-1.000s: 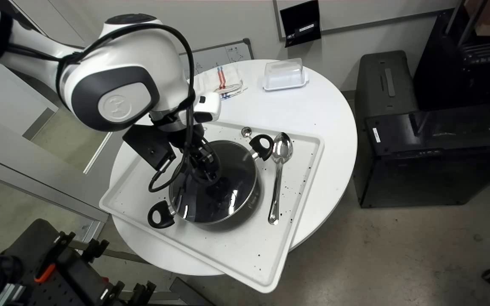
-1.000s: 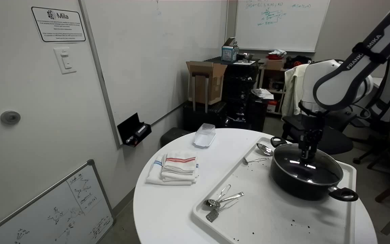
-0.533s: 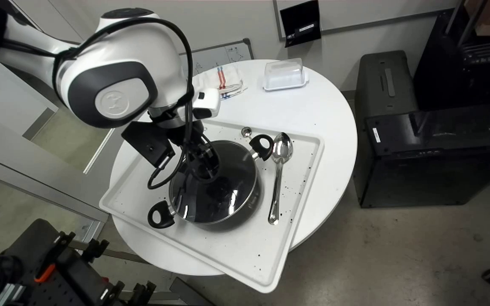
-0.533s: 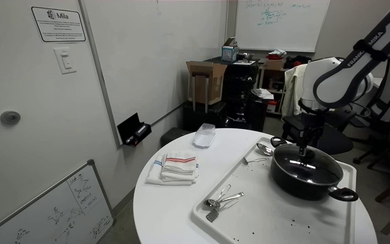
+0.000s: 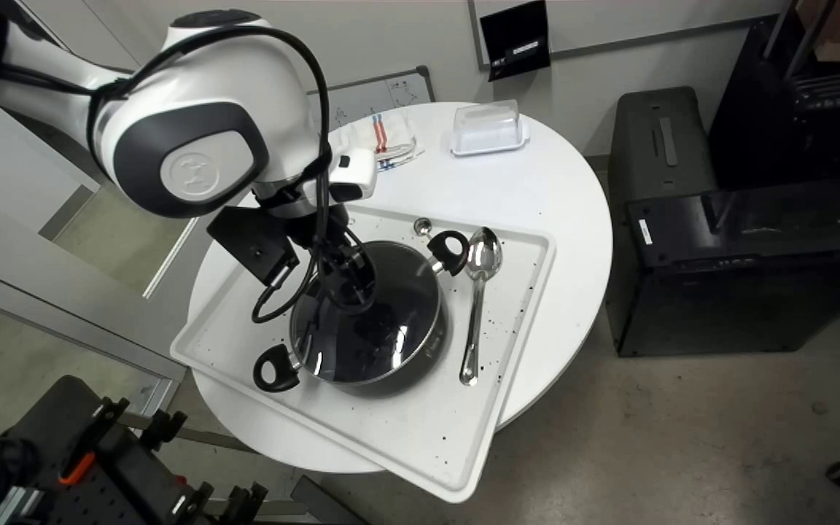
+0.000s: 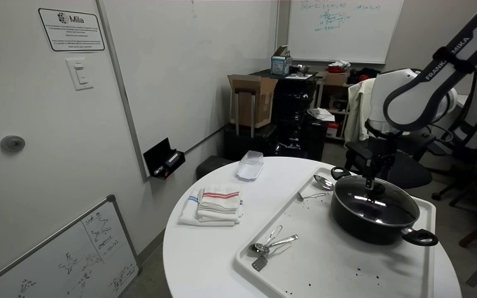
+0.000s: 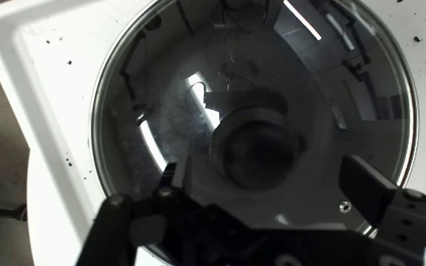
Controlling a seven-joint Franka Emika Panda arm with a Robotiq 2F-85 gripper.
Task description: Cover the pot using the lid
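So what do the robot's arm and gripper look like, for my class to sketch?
The arm is white and rounded with dark grey panels, one bearing a pale emblem plate. It carries black cables, and a black strap interrupts its pale lettering, leaving FRANK and MIKA readable. The gripper is black, with two blocky fingers and round grey pins.

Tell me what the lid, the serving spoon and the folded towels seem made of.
The lid looks like glossy glass, mirroring room lights, with a metallic rim. The serving spoon is likely polished stainless steel, given its bright highlights. The folded towels seem matte cloth, perhaps cotton, softly creased.
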